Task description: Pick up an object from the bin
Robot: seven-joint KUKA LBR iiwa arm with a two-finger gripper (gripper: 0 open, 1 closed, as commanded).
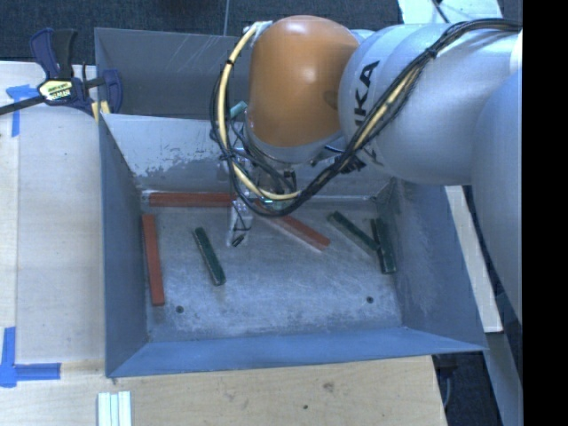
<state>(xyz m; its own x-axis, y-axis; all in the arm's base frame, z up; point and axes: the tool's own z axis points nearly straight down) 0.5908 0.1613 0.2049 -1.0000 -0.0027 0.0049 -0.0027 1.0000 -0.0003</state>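
Gripper (pixel 238 234) is hanging low over the bin (pixel 124 264) floor, centre-left, fingers looking pinched narrow w/ nothing between them. It's sitting btwn a dark green stick (pixel 209 256) on the view's left and a pale red stick (pixel 300 232) on the right, near both. Back-wall red stick (pixel 186 200) and left-wall red stick (pixel 153 260) are lying apart, two green sticks (pixel 383 247) at right are touching.

red-brown sticks (pixel 189 200) (pixel 153 260) (pixel 300 232): 3 | dark green sticks (pixel 209 256) (pixel 353 229) (pixel 384 248): 3
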